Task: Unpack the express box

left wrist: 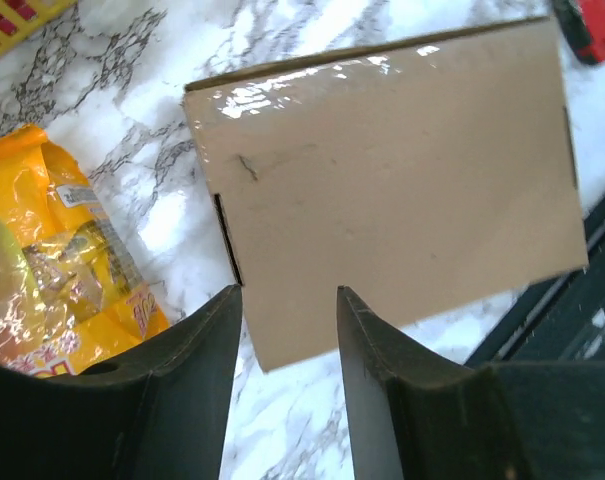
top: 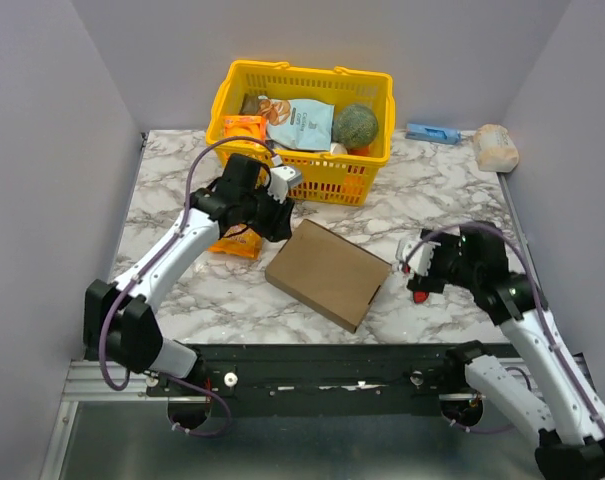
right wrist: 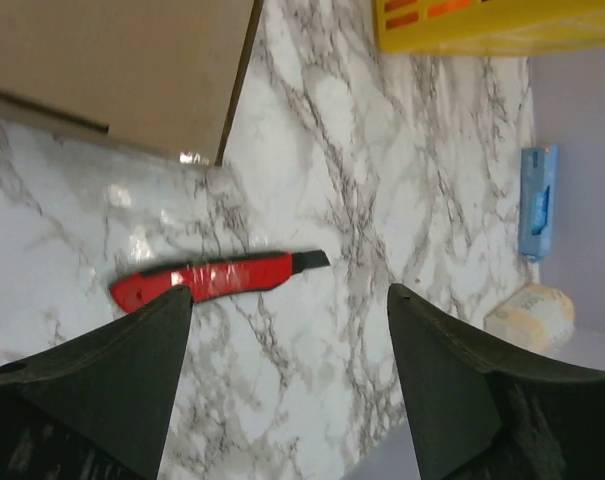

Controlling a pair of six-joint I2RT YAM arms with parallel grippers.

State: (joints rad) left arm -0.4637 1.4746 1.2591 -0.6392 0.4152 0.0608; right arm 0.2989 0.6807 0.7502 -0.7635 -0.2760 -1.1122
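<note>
The express box (top: 327,273) is a flat brown cardboard mailer that lies with its lid down in the middle of the marble table. My left gripper (top: 278,222) hovers over its left corner. In the left wrist view its fingers (left wrist: 287,290) stand apart above the box (left wrist: 392,190) with nothing between them. My right gripper (top: 414,268) is at the box's right side, jaws wide open (right wrist: 287,290) and empty. A red utility knife (right wrist: 202,278) lies flat on the table just ahead of its left finger, close to the box's corner (right wrist: 112,60).
A yellow basket (top: 302,130) with snack bags and a round green item stands at the back. An orange snack bag (top: 237,240) lies left of the box under my left arm. A blue object (top: 432,132) and a beige roll (top: 495,147) sit at the back right.
</note>
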